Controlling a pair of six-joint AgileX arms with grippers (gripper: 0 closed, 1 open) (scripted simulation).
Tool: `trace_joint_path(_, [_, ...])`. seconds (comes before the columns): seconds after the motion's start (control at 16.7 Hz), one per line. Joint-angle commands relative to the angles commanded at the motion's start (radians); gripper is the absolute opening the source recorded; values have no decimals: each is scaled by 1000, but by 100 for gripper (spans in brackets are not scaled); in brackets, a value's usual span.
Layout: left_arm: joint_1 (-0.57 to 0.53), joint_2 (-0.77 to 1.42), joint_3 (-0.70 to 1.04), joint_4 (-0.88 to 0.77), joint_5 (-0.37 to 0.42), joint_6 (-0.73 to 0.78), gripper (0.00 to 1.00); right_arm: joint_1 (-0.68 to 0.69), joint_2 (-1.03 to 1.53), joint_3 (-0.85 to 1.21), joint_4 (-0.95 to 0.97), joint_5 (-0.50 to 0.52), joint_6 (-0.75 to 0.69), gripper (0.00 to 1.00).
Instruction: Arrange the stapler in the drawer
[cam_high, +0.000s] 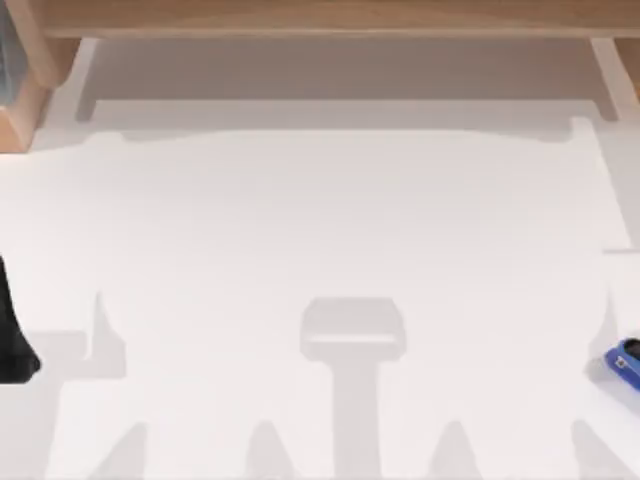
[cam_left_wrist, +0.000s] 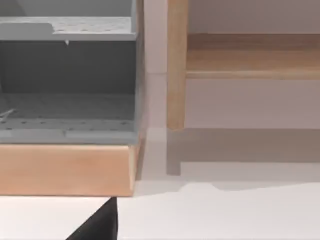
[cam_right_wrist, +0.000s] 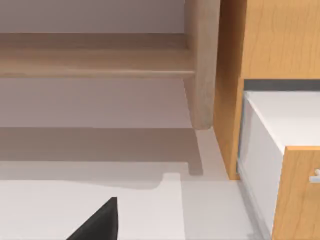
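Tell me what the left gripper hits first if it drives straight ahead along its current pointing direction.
Probably the wooden front edge of the grey shelved unit, which sits dead ahead in the left wrist view across a strip of white table. Depth is unclear, so it may land on the table first.

- A black shape (cam_high: 14, 335) juts in at the left edge of the white table (cam_high: 320, 230); whether it is the left arm's gripper cannot be told.
- The stapler (cam_high: 626, 360), bright blue, lies flat on the table at the right edge, cut off by the border, well apart from the black shape, straight across the table from it.
- A wooden frame (cam_high: 330, 15) runs along the far side, beyond the black shape.
- A wooden block (cam_high: 25, 110) stands at the far left corner, on the black shape's side.
- Between the black shape and the stapler, a grey shadow (cam_high: 352, 330) lies mid-table.
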Motion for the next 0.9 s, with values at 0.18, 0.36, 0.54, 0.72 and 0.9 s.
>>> trace_joint_path(0.18, [0,0,0,0,0,0,100,1,10,6,-6,0,-3,100])
trace_joint_path(0.36, [0,0,0,0,0,0,100,8,101,60,-62,0,-36,100])
trace_joint_path(0.54, [0,0,0,0,0,0,100,22,274,160,-161,-1,-94,100])
trace_joint_path(0.72, [0,0,0,0,0,0,100,40,492,286,-288,-2,-168,100])
trace_joint_path(0.9, [0,0,0,0,0,0,100,60,728,425,-427,-2,-248,100])
